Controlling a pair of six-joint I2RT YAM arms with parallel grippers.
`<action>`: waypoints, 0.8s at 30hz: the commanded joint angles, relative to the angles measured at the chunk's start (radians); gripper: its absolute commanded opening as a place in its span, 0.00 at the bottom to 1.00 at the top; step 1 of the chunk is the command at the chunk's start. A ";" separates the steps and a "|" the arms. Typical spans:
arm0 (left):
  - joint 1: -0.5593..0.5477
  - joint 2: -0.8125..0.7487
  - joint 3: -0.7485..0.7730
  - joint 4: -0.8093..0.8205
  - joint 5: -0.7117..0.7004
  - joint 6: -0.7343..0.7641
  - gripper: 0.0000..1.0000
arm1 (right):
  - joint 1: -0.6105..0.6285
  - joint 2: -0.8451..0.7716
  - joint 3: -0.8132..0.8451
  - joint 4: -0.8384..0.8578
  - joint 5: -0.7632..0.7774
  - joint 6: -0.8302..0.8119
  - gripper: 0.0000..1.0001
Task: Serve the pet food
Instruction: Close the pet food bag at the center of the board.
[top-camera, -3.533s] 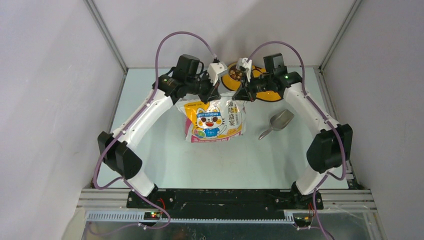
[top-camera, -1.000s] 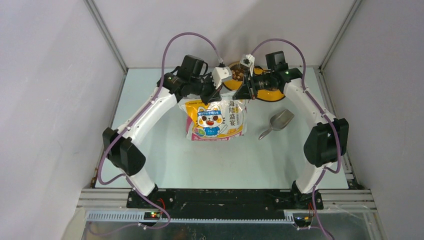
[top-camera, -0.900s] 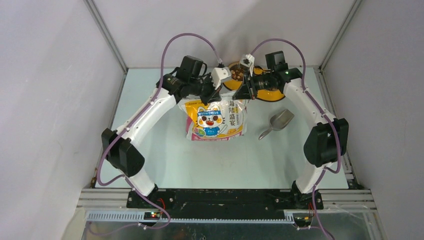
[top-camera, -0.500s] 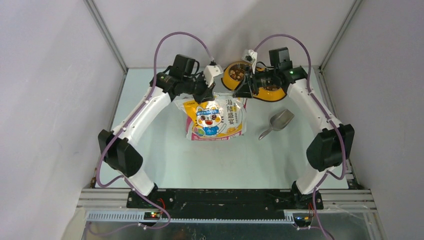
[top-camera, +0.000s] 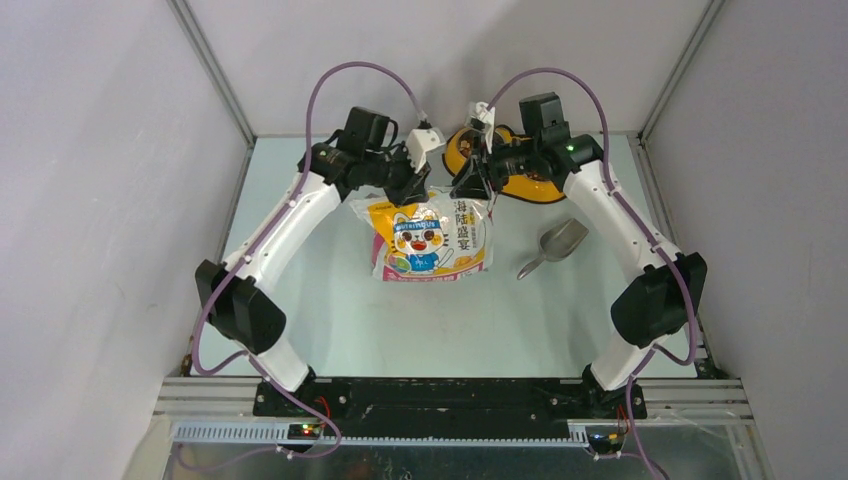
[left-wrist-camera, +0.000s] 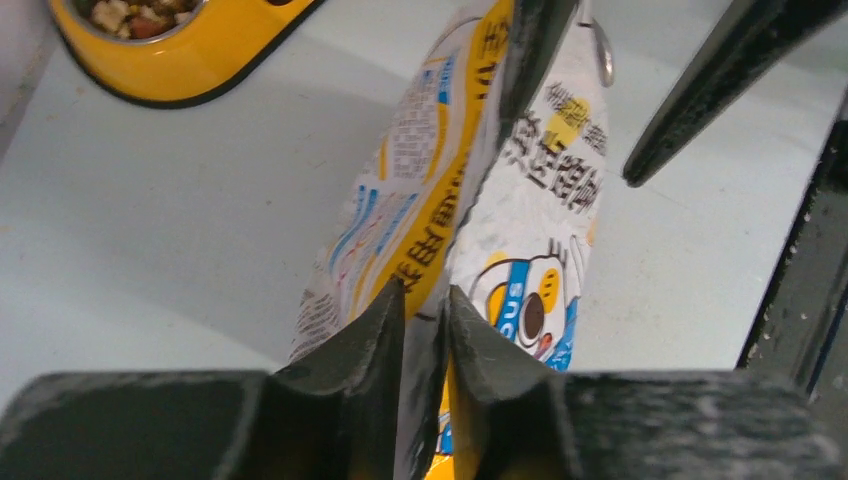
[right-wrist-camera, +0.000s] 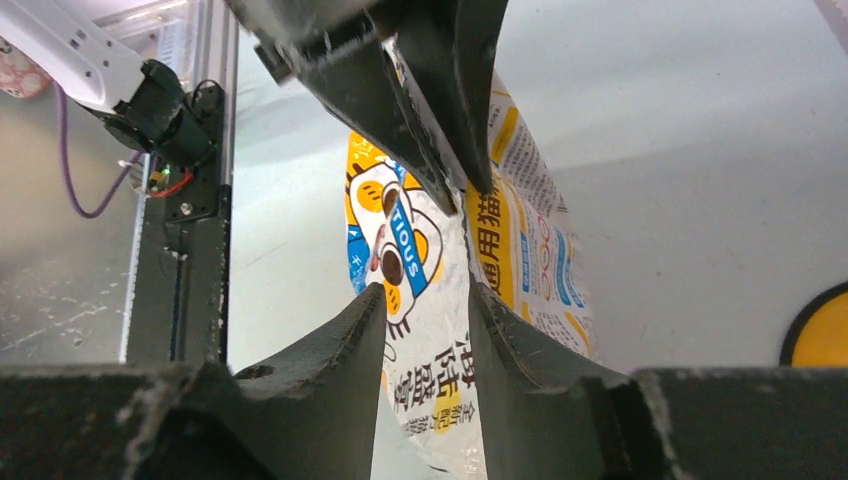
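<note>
The pet food bag, white, orange and pink with a cartoon cat, stands on the table with its top edge toward the feeder. My left gripper is at the bag's top left; its jaws are slightly parted with the bag's edge loose between them. My right gripper is at the top right, open, and the bag's printed face shows through the gap. Brown kibble lies in a bowl of the yellow feeder.
The yellow feeder sits at the back of the table, partly under my right wrist. A grey metal scoop lies right of the bag. Grey walls close in the table at the back and sides.
Both grippers have gone from shut on the bag's top edge to parted jaws. The right gripper moved slightly up; the left stayed at about the same height. The bag has stayed in place.
</note>
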 joint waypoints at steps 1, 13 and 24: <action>0.030 -0.047 0.064 -0.007 -0.070 0.005 0.32 | -0.003 0.003 0.025 -0.051 0.059 -0.094 0.39; 0.075 -0.120 -0.041 -0.024 -0.064 0.041 0.38 | -0.051 -0.010 -0.032 -0.054 0.065 -0.136 0.34; 0.081 -0.118 -0.040 -0.058 -0.038 0.066 0.02 | -0.069 -0.033 -0.049 0.006 0.080 -0.131 0.40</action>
